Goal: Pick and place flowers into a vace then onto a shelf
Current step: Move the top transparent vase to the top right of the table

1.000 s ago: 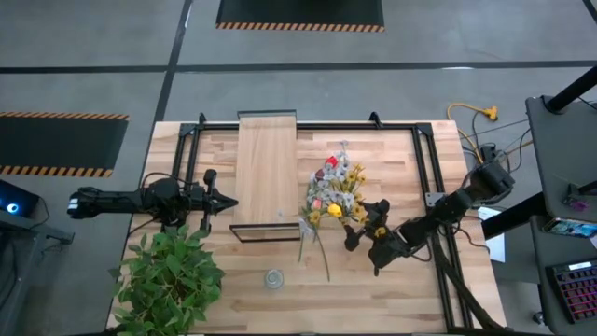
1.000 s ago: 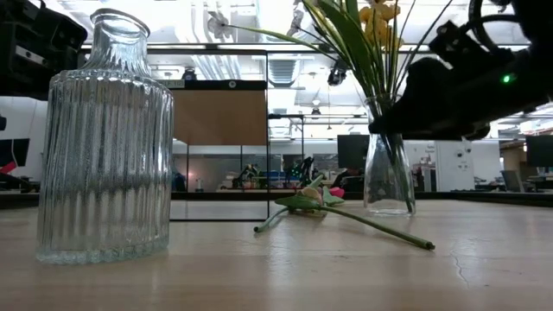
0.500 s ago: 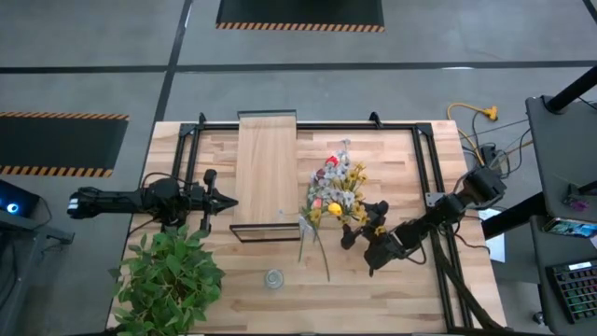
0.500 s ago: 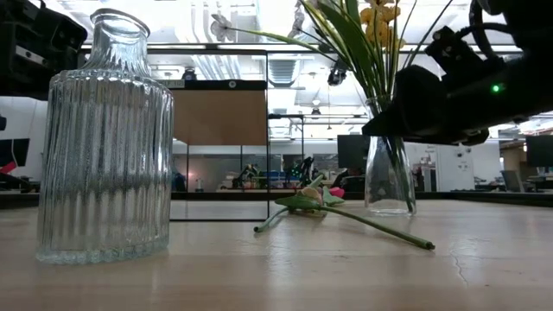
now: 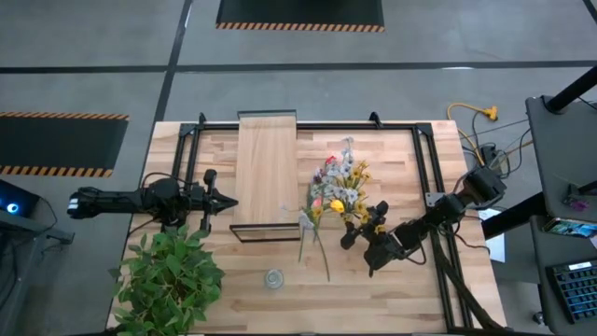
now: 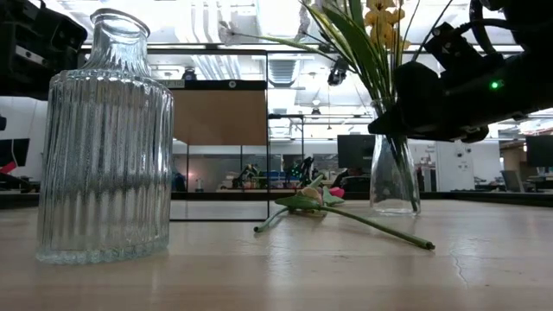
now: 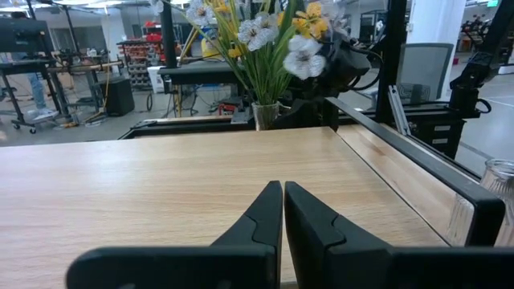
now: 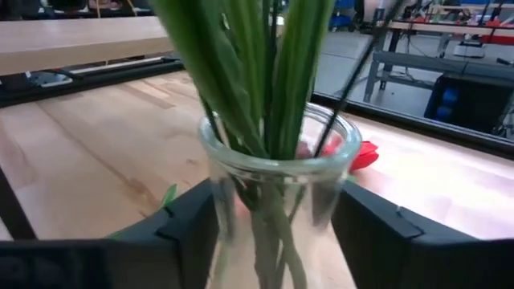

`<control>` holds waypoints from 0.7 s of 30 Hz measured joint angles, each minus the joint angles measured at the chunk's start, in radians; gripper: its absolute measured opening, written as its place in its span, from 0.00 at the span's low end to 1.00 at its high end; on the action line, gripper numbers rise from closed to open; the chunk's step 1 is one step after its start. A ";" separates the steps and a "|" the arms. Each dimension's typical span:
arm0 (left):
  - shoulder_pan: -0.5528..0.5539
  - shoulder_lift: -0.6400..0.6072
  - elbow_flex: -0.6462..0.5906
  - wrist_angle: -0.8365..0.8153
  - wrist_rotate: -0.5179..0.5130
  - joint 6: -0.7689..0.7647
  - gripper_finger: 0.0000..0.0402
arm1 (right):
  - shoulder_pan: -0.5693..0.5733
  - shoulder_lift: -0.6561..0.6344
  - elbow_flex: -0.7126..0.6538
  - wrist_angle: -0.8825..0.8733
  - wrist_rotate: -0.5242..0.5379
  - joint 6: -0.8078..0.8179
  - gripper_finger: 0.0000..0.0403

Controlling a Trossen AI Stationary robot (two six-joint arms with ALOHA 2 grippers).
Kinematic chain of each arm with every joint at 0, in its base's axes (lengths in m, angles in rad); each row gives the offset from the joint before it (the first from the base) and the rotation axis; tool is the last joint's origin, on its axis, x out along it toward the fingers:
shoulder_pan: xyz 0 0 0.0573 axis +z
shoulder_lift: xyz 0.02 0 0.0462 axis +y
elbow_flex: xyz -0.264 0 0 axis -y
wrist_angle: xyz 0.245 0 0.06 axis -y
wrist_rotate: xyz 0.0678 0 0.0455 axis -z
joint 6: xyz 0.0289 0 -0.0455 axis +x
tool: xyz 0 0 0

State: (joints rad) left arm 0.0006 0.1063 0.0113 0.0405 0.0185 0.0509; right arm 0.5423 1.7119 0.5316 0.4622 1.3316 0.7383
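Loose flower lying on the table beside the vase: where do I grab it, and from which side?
Take the loose flower by its bare stem, midway along, coming straight down from above with the fingers across it. The stem lies flat on the table and runs clear away from the vase, while the bloom end sits crowded near the vase, which the right gripper holds.
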 joint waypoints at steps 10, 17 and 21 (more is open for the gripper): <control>0.000 0.000 0.000 0.000 0.000 0.000 0.00 | -0.019 0.000 -0.012 -0.002 0.116 0.003 0.41; 0.000 0.000 0.000 0.000 0.000 0.000 0.00 | -0.117 -0.001 -0.018 -0.002 0.119 0.014 0.45; 0.000 0.000 0.000 0.000 0.000 0.000 0.00 | -0.190 -0.005 -0.025 -0.003 0.116 0.014 0.42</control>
State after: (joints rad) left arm 0.0006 0.1062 0.0116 0.0402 0.0186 0.0509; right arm 0.3521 1.7071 0.5066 0.4590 1.4478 0.7526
